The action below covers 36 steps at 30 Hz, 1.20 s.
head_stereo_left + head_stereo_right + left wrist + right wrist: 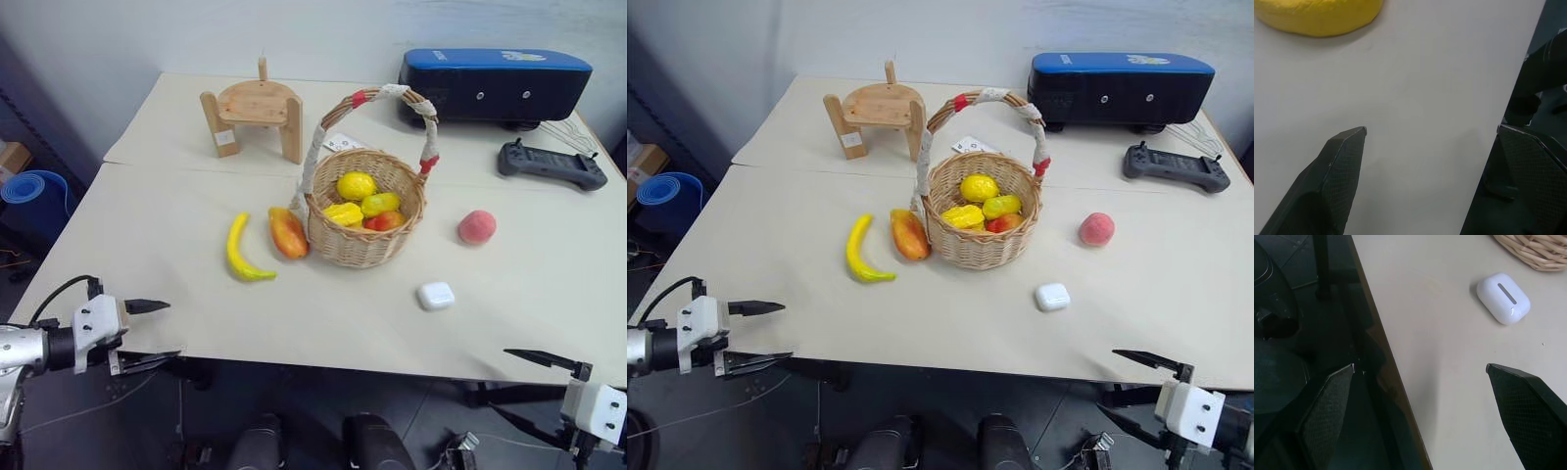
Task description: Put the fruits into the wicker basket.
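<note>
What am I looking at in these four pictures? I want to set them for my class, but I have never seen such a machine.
It is a two-armed robot at a table. Two pictures come from cameras in its head, looking down; the other two from cameras on its wrists, looking along each gripper's black fingers. The left gripper and the right gripper hang at the table's near edge, both open and holding nothing. In the middle stands a wicker basket with yellow and red toy fruits inside. A banana and a mango lie to its left, a peach to its right. A small white case, a wooden stand and a handheld controller also lie there.
</note>
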{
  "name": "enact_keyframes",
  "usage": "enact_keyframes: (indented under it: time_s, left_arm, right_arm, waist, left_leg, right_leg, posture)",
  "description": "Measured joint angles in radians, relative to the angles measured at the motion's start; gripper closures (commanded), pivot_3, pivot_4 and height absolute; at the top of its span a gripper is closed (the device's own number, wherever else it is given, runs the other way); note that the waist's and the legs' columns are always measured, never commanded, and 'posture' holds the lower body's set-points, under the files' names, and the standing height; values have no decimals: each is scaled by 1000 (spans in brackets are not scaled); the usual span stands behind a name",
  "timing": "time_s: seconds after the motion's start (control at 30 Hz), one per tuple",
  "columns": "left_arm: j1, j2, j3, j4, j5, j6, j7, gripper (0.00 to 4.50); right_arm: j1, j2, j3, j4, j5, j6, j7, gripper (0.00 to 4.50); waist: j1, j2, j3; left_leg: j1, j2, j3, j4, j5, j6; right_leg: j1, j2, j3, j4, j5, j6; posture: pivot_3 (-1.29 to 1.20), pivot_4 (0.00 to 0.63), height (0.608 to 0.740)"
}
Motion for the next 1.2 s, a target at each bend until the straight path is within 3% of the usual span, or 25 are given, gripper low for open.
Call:
enact_keyframes:
  time_s: [0.17, 0.3, 0.5, 0.77, 0.97, 1.13, 1.2]
  left_arm:
    - [7, -5, 7, -57, -53, 74, 3, 0]
    - [15, -14, 6, -217, -166, 239, 21, 0]
    - [-220, -58, -168, -473, -287, 418, 61, 0]
    - [-354, -133, -307, -382, -273, 485, 63, 0]
    - [-351, -129, -316, -384, -254, 499, 64, 0]
    - [-305, -115, -299, -384, -245, 502, 68, 0]
    - [-305, -113, -294, -388, -257, 522, 67, 0]
  right_arm:
    - [-58, 10, 15, -9, 9, 43, -48, 47]
    - [-130, 30, 16, -27, 16, 89, -110, 47]
    - [-489, -37, 175, 41, 25, 237, -72, 47]
    - [-870, -58, 456, 396, -120, 344, 84, 47]
    - [-958, -43, 511, 494, -132, 422, 153, 47]
    - [-924, -47, 509, 446, -109, 501, 188, 1641]
    - [-894, -47, 493, 417, -97, 503, 188, 1764]
  waist:
    - [2, 0, 0]
    - [2, 0, 0]
    - [0, 6, 2]
    - [1, 7, 2]
    - [1, 6, 2]
    - [4, 6, 2]
    - [4, 6, 2]
  left_leg:
    - [0, 0, 0, 0, 2, 3]
    - [0, 0, 0, 1, 2, 3]
    - [-1, 0, 0, 13, 2, 3]
    - [-7, 3, 0, 15, 5, 2]
    - [-6, 3, 0, 18, 4, 3]
    - [-5, 4, -3, 18, 2, 4]
    - [-4, 4, -4, 17, 2, 4]
  right_leg:
    - [0, 0, -1, 0, 0, 0]
    - [0, 0, -1, 0, 0, 0]
    - [3, 1, -1, 5, 4, 0]
    - [-3, 4, -4, 4, 4, 0]
    - [1, 3, -7, 3, 4, 0]
    - [2, 3, -9, 4, 4, 0]
    - [3, 3, -10, 4, 4, -1]
  posture:
    - [0, 150, 740]
    - [0, 150, 740]
    - [0, 150, 740]
    - [0, 150, 740]
    - [0, 150, 740]
    - [0, 150, 740]
    - [0, 150, 740]
